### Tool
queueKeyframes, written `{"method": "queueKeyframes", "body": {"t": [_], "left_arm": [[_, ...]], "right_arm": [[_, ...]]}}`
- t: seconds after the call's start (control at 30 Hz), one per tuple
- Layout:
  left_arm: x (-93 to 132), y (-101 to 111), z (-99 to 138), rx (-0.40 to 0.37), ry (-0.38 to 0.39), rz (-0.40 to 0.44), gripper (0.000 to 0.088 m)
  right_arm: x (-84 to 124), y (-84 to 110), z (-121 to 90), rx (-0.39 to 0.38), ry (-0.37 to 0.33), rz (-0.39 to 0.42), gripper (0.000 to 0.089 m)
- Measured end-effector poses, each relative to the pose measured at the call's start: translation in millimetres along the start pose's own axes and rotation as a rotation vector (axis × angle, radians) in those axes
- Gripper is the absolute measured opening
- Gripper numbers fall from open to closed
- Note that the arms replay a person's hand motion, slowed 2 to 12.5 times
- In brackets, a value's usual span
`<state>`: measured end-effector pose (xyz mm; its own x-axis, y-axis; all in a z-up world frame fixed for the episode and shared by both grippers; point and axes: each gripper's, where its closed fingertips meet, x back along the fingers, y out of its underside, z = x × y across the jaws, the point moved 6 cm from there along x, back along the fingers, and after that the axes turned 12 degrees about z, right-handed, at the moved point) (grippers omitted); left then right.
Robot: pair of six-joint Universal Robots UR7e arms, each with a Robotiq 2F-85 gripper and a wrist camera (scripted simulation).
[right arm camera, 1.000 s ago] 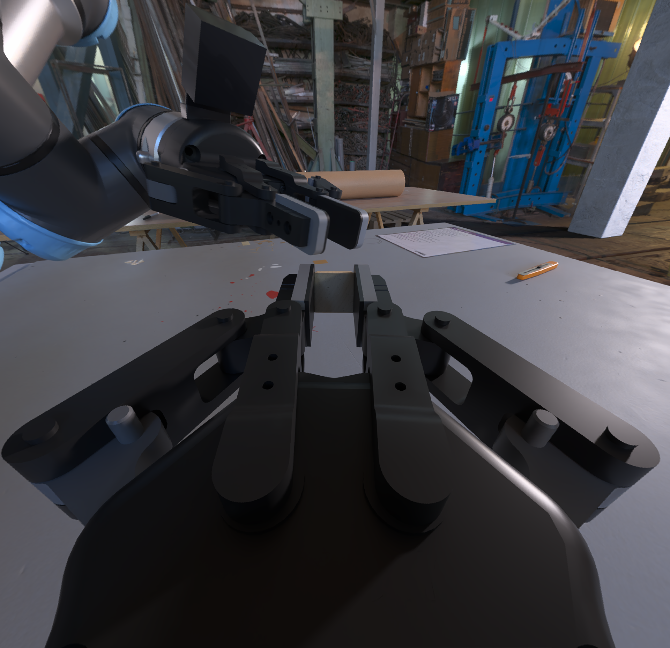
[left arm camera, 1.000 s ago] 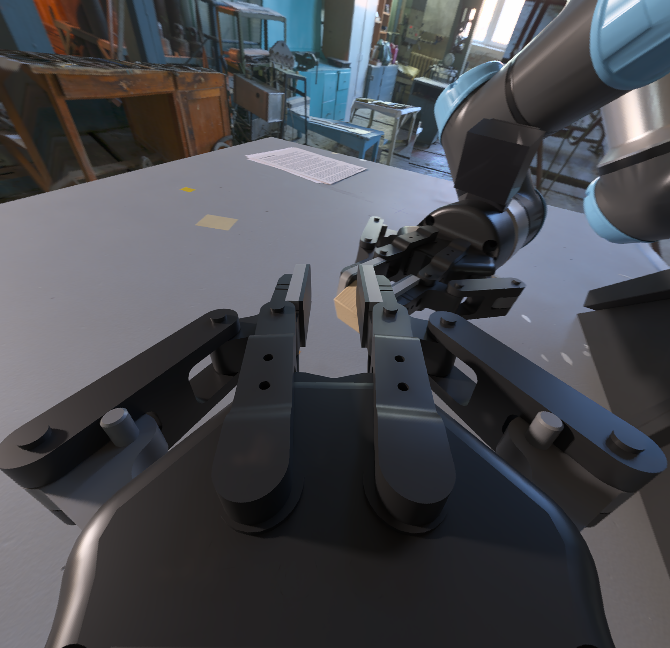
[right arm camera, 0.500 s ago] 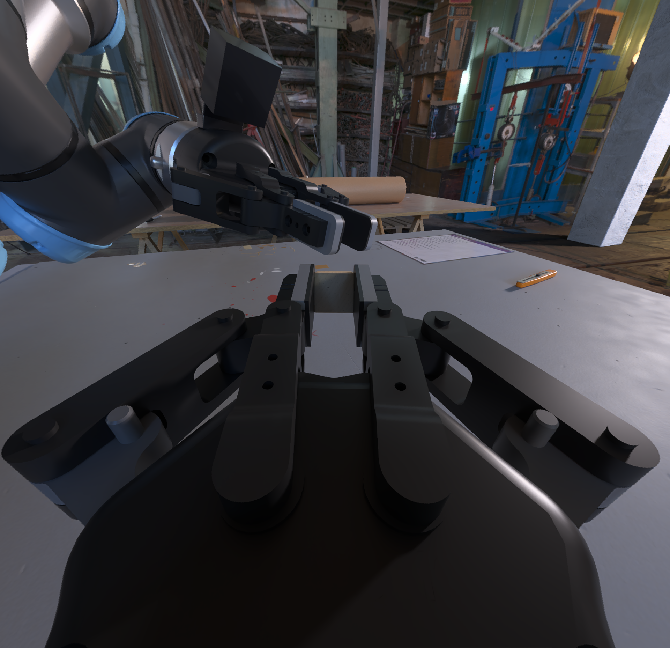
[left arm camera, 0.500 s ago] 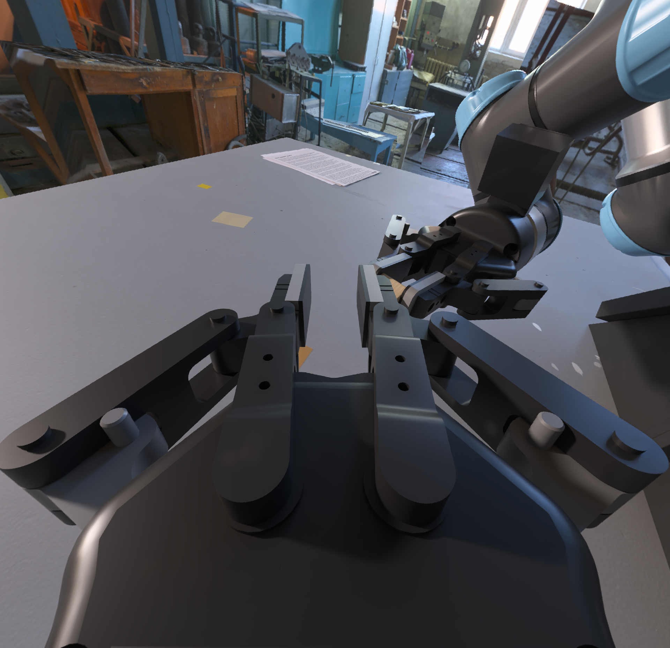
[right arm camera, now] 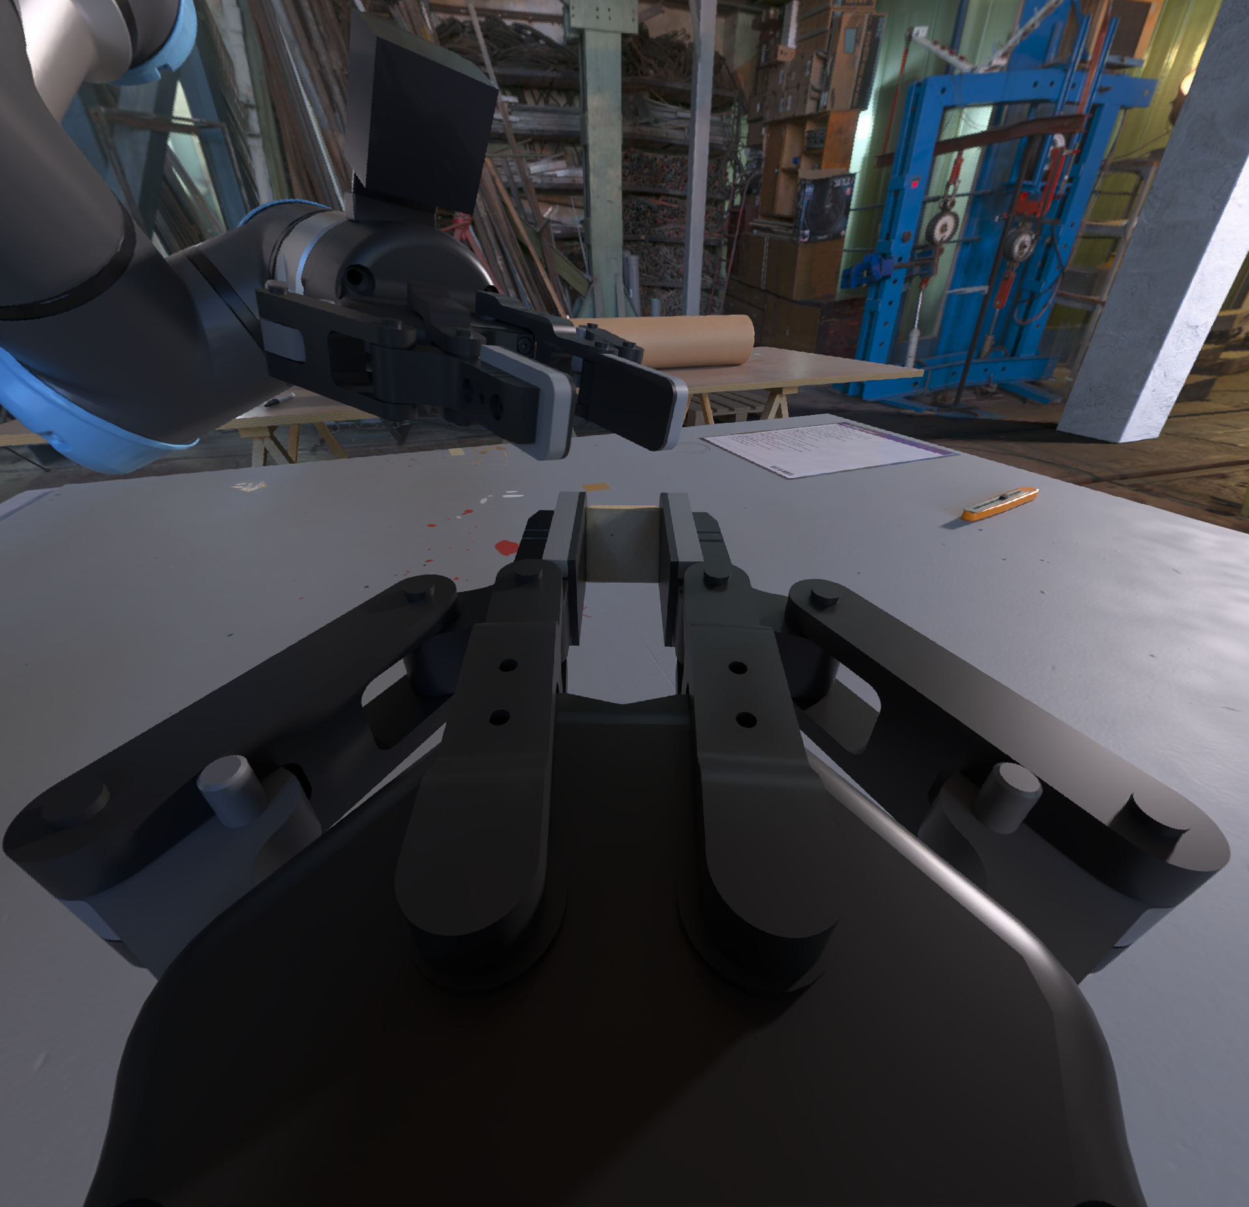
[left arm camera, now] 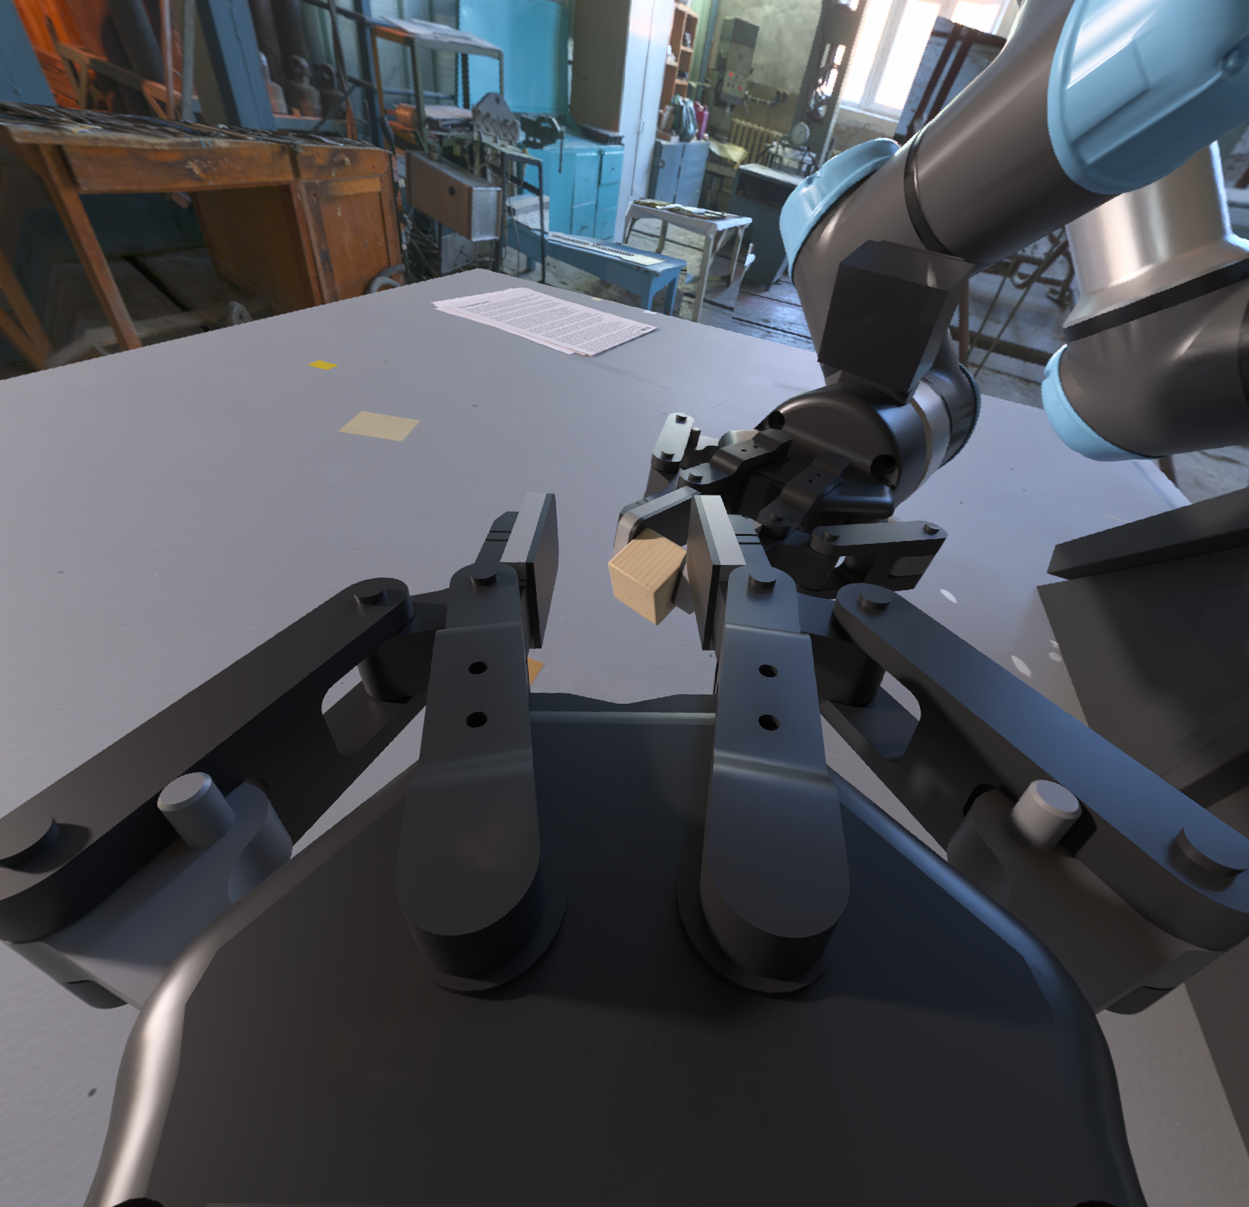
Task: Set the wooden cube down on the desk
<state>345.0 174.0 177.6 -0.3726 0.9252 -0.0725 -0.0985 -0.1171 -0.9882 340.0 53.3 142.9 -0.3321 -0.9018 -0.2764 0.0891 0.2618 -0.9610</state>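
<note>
The wooden cube [right arm camera: 622, 543] is a small pale block clamped between the fingertips of my right gripper [right arm camera: 622, 533], held a little above the grey desk [right arm camera: 1014, 634]. In the left wrist view the cube [left arm camera: 642, 583] shows in the right gripper [left arm camera: 659, 553], partly hidden behind one of my left fingers [left arm camera: 709, 566]. My left gripper [left arm camera: 622, 566] is open and empty, just in front of the cube. In the right wrist view the left gripper [right arm camera: 608, 411] hovers open above and beyond the cube.
A printed sheet [left arm camera: 541, 320] lies at the desk's far side and also shows in the right wrist view [right arm camera: 831, 445]. An orange utility knife [right arm camera: 1000, 504] lies at the right. Yellow notes [left arm camera: 378, 426] and red spots [right arm camera: 503, 546] mark the desk. A dark block [left arm camera: 1149, 634] stands at the right.
In the left wrist view the right gripper with the cube swung a little right, hiding the cube behind my left finger, then back into sight. The right grip is unchanged; my left gripper has opened wider.
</note>
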Motion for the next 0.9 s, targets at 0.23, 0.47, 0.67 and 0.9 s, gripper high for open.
{"method": "queueKeyframes", "body": {"t": [0.23,0.47,0.67,0.9], "left_arm": [[-3,2,4,0.016,0.027,-0.007,0.0371],[-3,4,3,0.002,0.012,-0.017,0.0357],[0,4,-6,-0.014,-0.067,-0.024,0.0215],[4,3,-13,-0.013,-0.098,-0.024,0.0198]], "right_arm": [[0,0.7,-1,0.002,0.000,-0.004,0.0189],[0,0.4,-1,0.003,-0.001,-0.001,0.0189],[1,0.5,0,-0.005,0.000,0.008,0.0189],[1,-3.4,-1,-0.005,-0.015,0.023,0.0189]]}}
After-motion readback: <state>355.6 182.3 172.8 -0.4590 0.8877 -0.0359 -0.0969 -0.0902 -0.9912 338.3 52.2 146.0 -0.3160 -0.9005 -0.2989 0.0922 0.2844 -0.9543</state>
